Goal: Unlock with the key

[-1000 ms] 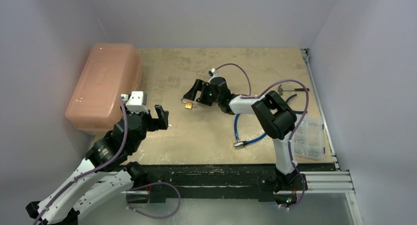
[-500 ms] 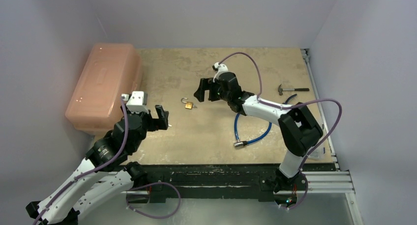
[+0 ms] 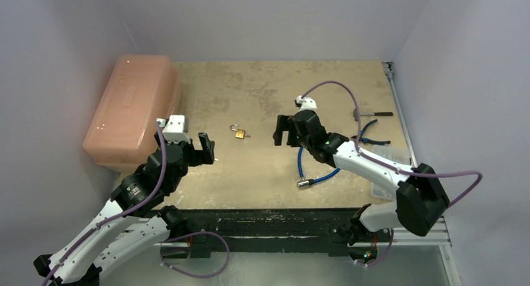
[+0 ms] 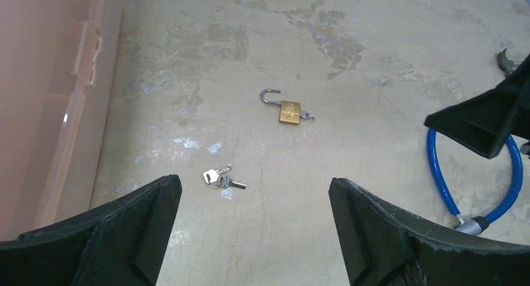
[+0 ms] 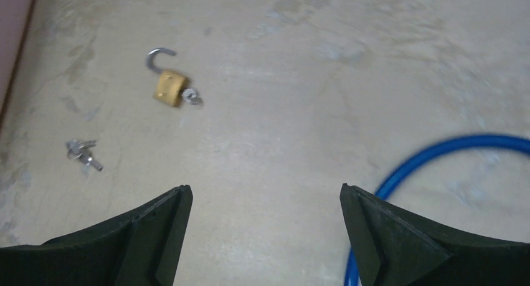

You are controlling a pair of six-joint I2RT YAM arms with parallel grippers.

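Observation:
A small brass padlock [image 3: 239, 133] lies on the table mid-left with its shackle swung open. A key [image 4: 306, 115] sticks out of its body [image 4: 289, 112]; the right wrist view shows the same padlock [image 5: 170, 87] and key [image 5: 192, 97]. A loose bunch of spare keys [image 4: 219, 177] lies nearer the left arm, also seen from the right wrist [image 5: 82, 153]. My left gripper [image 3: 203, 150] hovers open, near-left of the padlock, nothing between its fingers [image 4: 252, 183]. My right gripper [image 3: 282, 131] stands open and empty to the padlock's right [image 5: 264, 188].
A pink plastic box [image 3: 131, 108] fills the table's left side. A blue cable [image 3: 319, 167] curls beneath the right arm, and it shows in both wrist views [image 4: 437, 173] [image 5: 431, 152]. A hammer [image 3: 369, 114] lies at the far right, near a clear parts case [image 3: 382, 189].
My right gripper has pulled back from the padlock, to the right and toward the near edge, leaving it on the table. The left arm has not moved.

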